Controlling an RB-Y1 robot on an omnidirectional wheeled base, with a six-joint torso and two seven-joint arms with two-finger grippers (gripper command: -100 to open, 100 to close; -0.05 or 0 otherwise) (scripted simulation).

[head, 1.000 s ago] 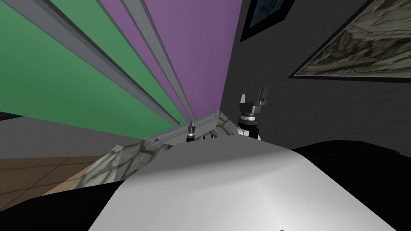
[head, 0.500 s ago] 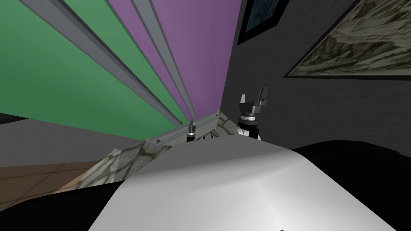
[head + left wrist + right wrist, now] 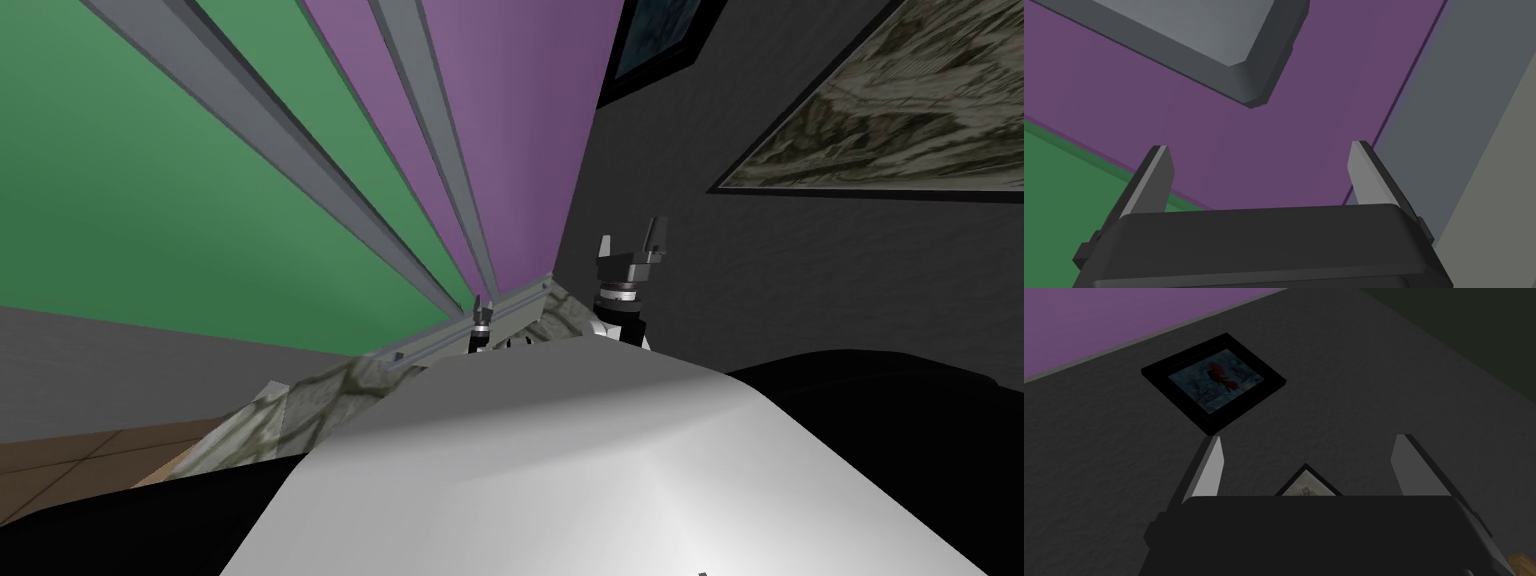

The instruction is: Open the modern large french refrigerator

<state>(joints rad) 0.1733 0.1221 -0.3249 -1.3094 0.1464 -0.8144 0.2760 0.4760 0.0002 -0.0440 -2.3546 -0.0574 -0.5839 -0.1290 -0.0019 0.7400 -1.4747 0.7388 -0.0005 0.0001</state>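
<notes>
Barely begun, by the look of it: refrigerator (image 3: 500,120) apparently shut, with purple door (image 3: 1199,115) and green door (image 3: 180,200) lying flush (no gap to be seen). Left gripper (image 3: 1259,146) spread wide and empty, aimed at the purple door, with the grey handle (image 3: 1199,25) ending ahead of the fingertips, not between them. Yet to come: closing in, clamping, pulling. Right gripper (image 3: 1309,437) raised toward the dark wall, likewise spread, holding nothing.

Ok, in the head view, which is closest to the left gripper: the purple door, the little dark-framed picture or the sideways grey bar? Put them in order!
From the left gripper:
1. Grey bar, right at its fingertips.
2. Purple door, just above and behind.
3. Dark-framed picture, high on the dark wall, to its right.
</notes>
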